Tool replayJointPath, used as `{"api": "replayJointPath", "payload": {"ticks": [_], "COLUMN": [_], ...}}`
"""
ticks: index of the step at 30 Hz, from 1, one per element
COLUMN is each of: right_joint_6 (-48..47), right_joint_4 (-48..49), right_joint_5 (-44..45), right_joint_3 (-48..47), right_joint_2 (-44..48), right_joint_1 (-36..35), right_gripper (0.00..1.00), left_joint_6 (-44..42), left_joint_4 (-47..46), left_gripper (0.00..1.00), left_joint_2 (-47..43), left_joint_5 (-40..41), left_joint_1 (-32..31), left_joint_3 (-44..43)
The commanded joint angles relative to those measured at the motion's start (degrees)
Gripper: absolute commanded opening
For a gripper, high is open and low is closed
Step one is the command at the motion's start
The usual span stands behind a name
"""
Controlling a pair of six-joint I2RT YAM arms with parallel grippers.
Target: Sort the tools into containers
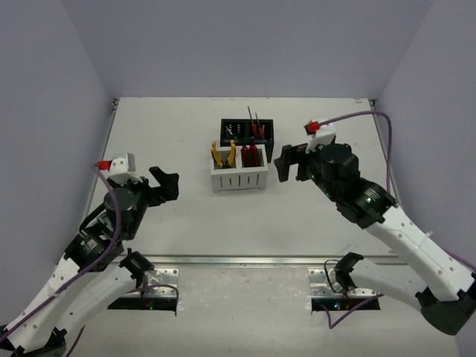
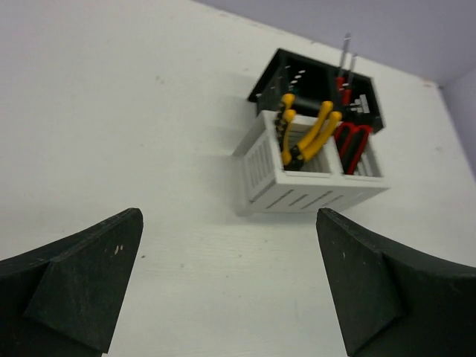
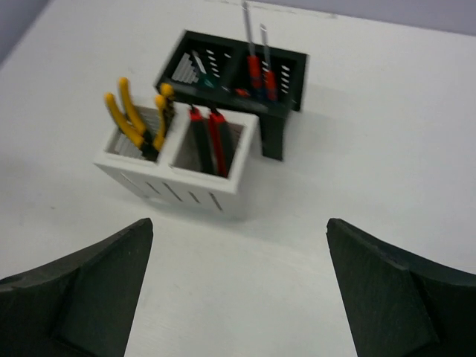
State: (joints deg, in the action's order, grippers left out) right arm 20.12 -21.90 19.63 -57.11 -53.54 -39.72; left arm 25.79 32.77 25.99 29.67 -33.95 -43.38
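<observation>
The white slotted box [image 1: 238,178] stands at the table's middle with the black box [image 1: 247,132] right behind it. Yellow-handled pliers [image 1: 223,155] stand in the white box's left compartment, red-and-black utility knives [image 1: 250,155] in its right. Screwdrivers [image 1: 255,125] stand in the black box's right compartment. The boxes also show in the left wrist view [image 2: 297,195] and the right wrist view [image 3: 178,190]. My left gripper [image 1: 168,184] is open and empty, left of the boxes. My right gripper [image 1: 291,161] is open and empty, right of them.
Purple walls enclose the white table on three sides. A metal rail [image 1: 245,260] runs along the near edge. Cables loop over both arms.
</observation>
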Motion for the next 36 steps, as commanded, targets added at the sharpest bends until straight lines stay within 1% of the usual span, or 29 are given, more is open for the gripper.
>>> {"api": "replayJointPath", "payload": {"ticks": [1,3,4,7,10,12,15,27,31,36], "right_joint_6": [2.15,2.34,2.51,1.16,-0.29,0.11,1.77,3.86,4.34,5.68], "right_joint_4": [-20.58,-22.58,-23.13,-23.27,-20.98,-19.63,-18.57,-14.95,-14.85,-15.06], "right_joint_5": [15.79,18.42,19.11,17.48,17.36,17.24,16.84,16.87,17.91,19.26], "right_joint_3": [4.02,7.13,8.17,12.64,17.09,19.13,20.99,22.13,22.30,22.61], "right_joint_2": [7.57,14.95,16.84,24.00,27.44,29.18,28.97,21.70,21.01,20.76], "right_joint_1": [0.09,0.09,0.09,0.09,0.12,0.09,0.12,0.09,0.09,0.09], "right_gripper": [0.99,0.99,0.99,0.99,0.99,0.99,0.99,0.99,0.99,0.99], "left_joint_6": [-1.09,-2.67,-2.85,-4.45,-6.11,-5.72,-8.27,-8.38,-8.73,-8.35], "left_joint_4": [-1.52,-3.56,-4.06,-4.21,-3.94,-5.18,-9.59,-9.72,-9.82,-9.09], "left_gripper": [1.00,1.00,1.00,1.00,1.00,1.00,1.00,1.00,1.00,1.00], "left_joint_2": [2.04,1.46,1.30,1.25,0.53,-1.51,-4.76,-7.93,-8.42,-9.04], "left_joint_5": [3.11,-0.01,-0.23,-0.70,0.92,0.06,-4.97,-7.23,-7.94,-6.21], "left_joint_1": [10.70,16.43,17.41,17.50,17.37,17.34,17.43,17.43,17.43,17.43], "left_joint_3": [-0.39,0.74,1.32,2.46,3.76,6.01,9.11,10.14,10.24,9.90]}}
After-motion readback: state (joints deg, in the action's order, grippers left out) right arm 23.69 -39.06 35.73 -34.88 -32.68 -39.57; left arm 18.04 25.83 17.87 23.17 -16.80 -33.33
